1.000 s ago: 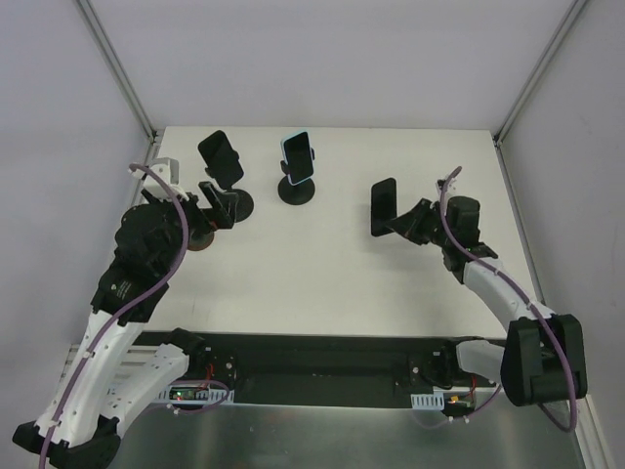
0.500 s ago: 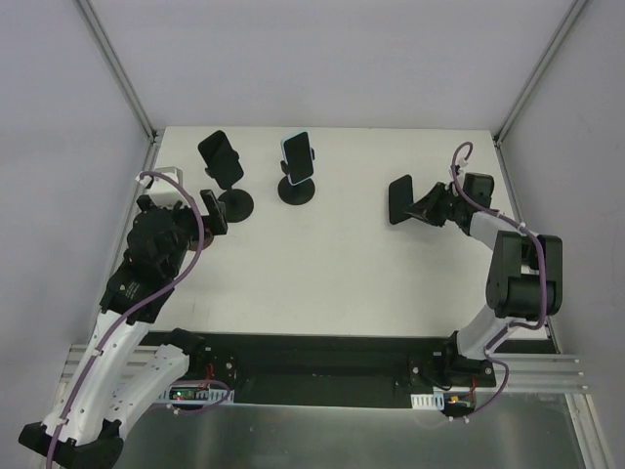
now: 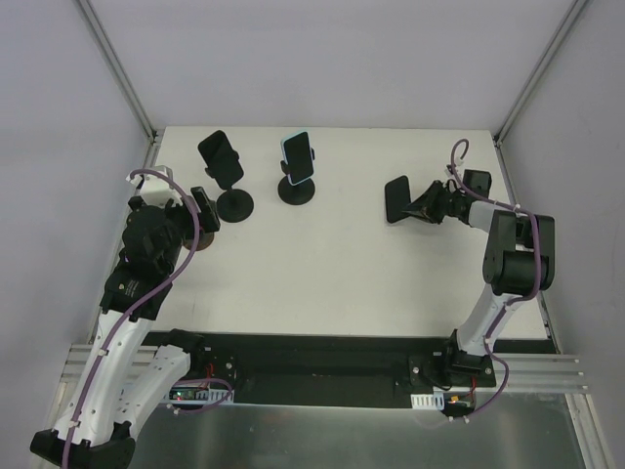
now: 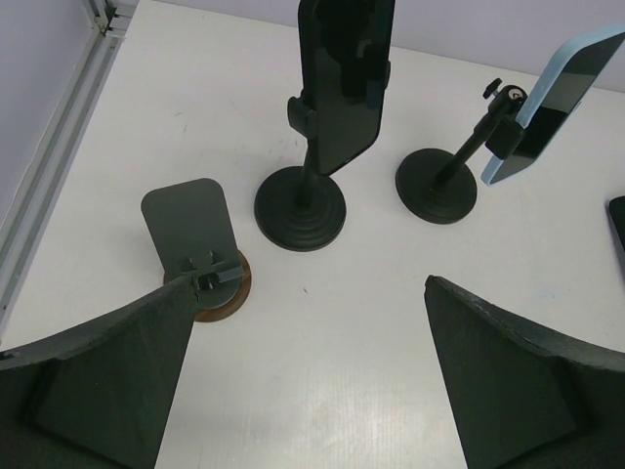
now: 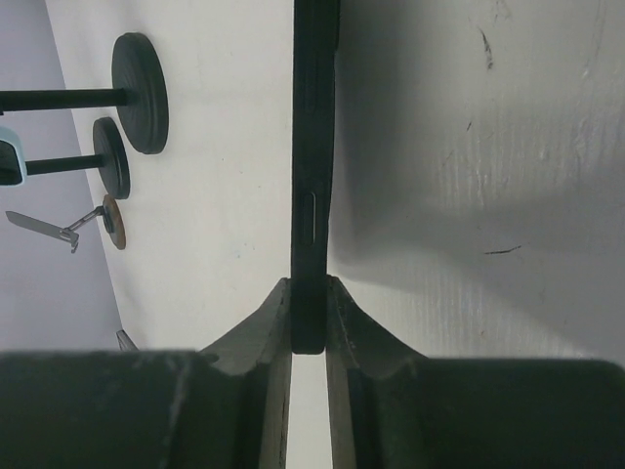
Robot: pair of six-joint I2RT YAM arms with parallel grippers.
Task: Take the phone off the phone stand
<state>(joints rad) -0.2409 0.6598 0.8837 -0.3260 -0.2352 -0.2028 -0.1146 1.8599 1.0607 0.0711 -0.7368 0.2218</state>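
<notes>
**Top view.** The right gripper [image 3: 430,205] is at the right of the frame, over the white table [image 3: 322,274]. It is clamped on the phone [image 3: 396,198], a dark slab that sticks out from the fingers toward frame centre. Whether the phone touches the table cannot be told. The left gripper [image 3: 203,210] sits at the left of the frame with its fingers spread and nothing between them. Just beside it, toward the upper right, a tall stand [image 3: 234,205] carries a second phone [image 3: 222,159]. To the right of that, another stand [image 3: 297,191] carries a blue phone [image 3: 297,154].

**Left wrist view.** Both fingers [image 4: 88,381] fill the lower corners, set wide apart, with bare table between them. An empty stand [image 4: 187,227] with a flat grey back plate and a round brown base stands near the left finger, at left of centre. The tall stand with the second phone is at upper centre. The blue phone on its stand is at upper right.

**Right wrist view.** The phone runs edge-on up the centre of the frame. The two fingers [image 5: 259,327] press on its lower end, one on each face. All three stand bases appear small at the upper left, well apart from the phone.
</notes>
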